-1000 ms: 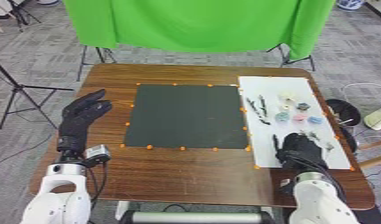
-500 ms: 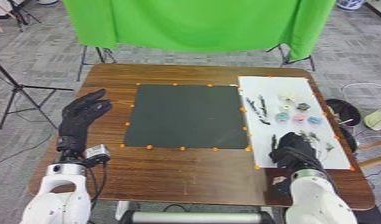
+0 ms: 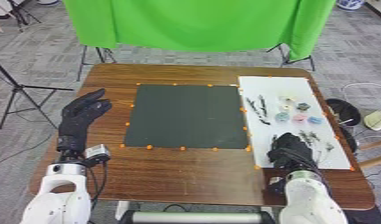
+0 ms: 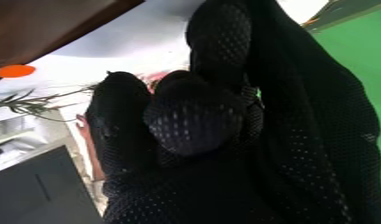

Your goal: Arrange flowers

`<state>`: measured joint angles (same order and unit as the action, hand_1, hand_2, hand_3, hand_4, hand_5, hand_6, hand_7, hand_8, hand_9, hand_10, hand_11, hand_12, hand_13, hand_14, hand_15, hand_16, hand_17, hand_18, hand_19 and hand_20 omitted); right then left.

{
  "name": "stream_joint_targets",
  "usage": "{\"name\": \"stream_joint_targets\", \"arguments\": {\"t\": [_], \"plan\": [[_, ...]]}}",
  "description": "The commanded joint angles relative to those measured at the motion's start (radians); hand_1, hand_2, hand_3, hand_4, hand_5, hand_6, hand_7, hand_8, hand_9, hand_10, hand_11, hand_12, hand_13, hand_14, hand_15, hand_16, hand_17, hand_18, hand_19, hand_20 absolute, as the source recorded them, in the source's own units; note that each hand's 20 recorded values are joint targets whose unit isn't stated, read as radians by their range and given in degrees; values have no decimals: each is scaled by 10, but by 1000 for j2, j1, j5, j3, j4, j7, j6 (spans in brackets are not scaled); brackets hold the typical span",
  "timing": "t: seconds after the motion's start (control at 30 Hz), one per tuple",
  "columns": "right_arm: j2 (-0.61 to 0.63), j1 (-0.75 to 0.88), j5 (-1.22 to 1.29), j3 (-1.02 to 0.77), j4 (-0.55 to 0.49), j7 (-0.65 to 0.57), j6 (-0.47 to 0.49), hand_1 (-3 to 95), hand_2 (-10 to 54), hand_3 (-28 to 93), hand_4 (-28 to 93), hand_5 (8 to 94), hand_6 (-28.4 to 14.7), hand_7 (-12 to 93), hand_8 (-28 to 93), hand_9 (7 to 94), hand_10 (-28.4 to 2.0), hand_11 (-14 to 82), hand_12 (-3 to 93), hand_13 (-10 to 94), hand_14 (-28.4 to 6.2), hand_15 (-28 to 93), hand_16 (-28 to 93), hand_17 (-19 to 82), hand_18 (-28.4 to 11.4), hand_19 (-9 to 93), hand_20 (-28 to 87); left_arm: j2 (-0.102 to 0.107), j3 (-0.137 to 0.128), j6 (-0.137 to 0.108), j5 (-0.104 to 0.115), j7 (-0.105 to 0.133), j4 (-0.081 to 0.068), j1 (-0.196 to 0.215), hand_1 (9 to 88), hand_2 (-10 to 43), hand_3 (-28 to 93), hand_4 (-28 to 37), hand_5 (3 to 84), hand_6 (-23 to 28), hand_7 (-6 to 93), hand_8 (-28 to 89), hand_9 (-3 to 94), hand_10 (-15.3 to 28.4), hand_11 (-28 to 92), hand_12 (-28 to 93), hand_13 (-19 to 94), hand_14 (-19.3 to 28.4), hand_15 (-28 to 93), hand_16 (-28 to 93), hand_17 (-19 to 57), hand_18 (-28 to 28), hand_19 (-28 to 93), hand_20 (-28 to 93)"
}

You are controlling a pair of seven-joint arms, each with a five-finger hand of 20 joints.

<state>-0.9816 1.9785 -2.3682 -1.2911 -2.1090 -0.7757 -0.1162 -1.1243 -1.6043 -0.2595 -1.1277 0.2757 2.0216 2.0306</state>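
In the head view my left hand [image 3: 82, 112] is open over the table's left side, holding nothing. My right hand [image 3: 290, 150] is low over the near part of the white board [image 3: 268, 85]. Just beyond and beside it lie thin green sprigs [image 3: 329, 147]. Farther up the board are a blue-green flower [image 3: 282, 117], a pink flower [image 3: 299, 118], a blue flower [image 3: 314, 120], a dark green rosette [image 3: 303, 106], a pale flower [image 3: 289, 96] and dark twigs [image 3: 254, 105]. In the right wrist view, a leafy sprig [image 4: 28, 103] lies beside my right hand [image 4: 191, 125].
A dark square mat [image 3: 186, 116] lies mid-table, with orange markers around it. Past the table's far edge hangs a green cloth [image 3: 200, 25]. A black bin [image 3: 345, 111] stands off the right edge, and a tripod [image 3: 20, 87] off the left.
My right hand has shifted a little to the left over the near part of the board, uncovering more of the sprigs on its right. My left hand has stayed still.
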Motion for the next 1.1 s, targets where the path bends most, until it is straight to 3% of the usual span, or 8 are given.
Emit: {"name": "stream_joint_targets", "arguments": {"t": [0.03, 0.7, 0.83, 0.87, 0.9, 0.97, 1.0, 1.1], "plan": [[5, 33, 29, 11, 24, 12, -26, 576, -95, 617, 85, 644, -40, 547, 175, 900, -115, 324, 498, 937, -9, 611, 277, 747, -54, 892, 448, -10, -2, -2, 8, -6, 7, 8, 369, -79, 636, -185, 495, 26, 172, -78, 515, 134, 239, 114, 441, 175, 260, -43, 145, 171, 313, 187], [38, 26, 126, -58, -71, 63, -88, 574, -95, 631, 89, 643, -45, 563, 169, 898, -123, 336, 487, 937, -13, 618, 285, 745, -60, 902, 448, -10, 0, 0, 26, -5, 6, 7, 368, -80, 638, -185, 495, 27, 172, -78, 513, 134, 236, 114, 442, 175, 260, -43, 146, 170, 311, 189], [40, 24, 110, -51, -53, 46, -60, 566, -95, 627, 101, 632, -43, 570, 177, 892, -120, 344, 483, 937, -11, 615, 286, 743, -57, 903, 443, -9, -3, 3, 28, -4, 7, 11, 368, -80, 638, -185, 496, 26, 172, -79, 513, 134, 236, 114, 441, 175, 260, -43, 145, 170, 312, 189], [38, 32, 101, -64, -58, 39, -4, 563, -95, 629, 94, 628, -41, 570, 178, 890, -116, 340, 482, 937, -10, 608, 292, 741, -54, 902, 440, -9, -2, 3, 28, -7, 7, 9, 368, -81, 638, -185, 496, 26, 172, -78, 513, 134, 236, 114, 441, 175, 260, -43, 145, 170, 312, 189], [48, 37, 87, -50, -47, 45, -67, 553, -95, 628, 86, 624, -38, 560, 178, 887, -109, 332, 477, 937, -10, 592, 300, 737, -49, 899, 434, -9, -2, 5, 29, -7, 7, 8, 368, -80, 637, -185, 496, 26, 172, -78, 513, 133, 236, 114, 442, 175, 260, -43, 145, 170, 312, 189], [39, 41, 30, -61, -56, 29, 31, 479, -95, 600, 64, 639, -43, 472, 188, 866, -124, 354, 365, 937, -18, 538, 311, 733, -44, 896, 418, -8, -3, 5, 28, -5, 8, 11, 368, -80, 638, -185, 494, 26, 171, -78, 513, 134, 236, 114, 442, 175, 260, -43, 145, 170, 312, 189], [47, 44, 30, -54, -51, 37, 4, 431, -95, 614, 47, 646, -47, 434, 181, 859, -134, 352, 322, 937, -22, 520, 316, 732, -43, 894, 413, -8, -4, 2, 27, -7, 9, 13, 367, -80, 638, -185, 494, 26, 171, -78, 513, 134, 235, 114, 441, 175, 260, -43, 144, 170, 312, 189], [46, 47, 12, -57, -54, 38, 18, 326, -95, 656, 18, 664, -61, 386, -62, 844, -156, 321, 269, 937, -30, 486, 326, 725, -44, 888, 410, -8, -5, 4, 30, -5, 8, 12, 364, -82, 642, -184, 494, 26, 172, -78, 513, 133, 235, 114, 441, 176, 262, -43, 145, 170, 312, 188]]}}
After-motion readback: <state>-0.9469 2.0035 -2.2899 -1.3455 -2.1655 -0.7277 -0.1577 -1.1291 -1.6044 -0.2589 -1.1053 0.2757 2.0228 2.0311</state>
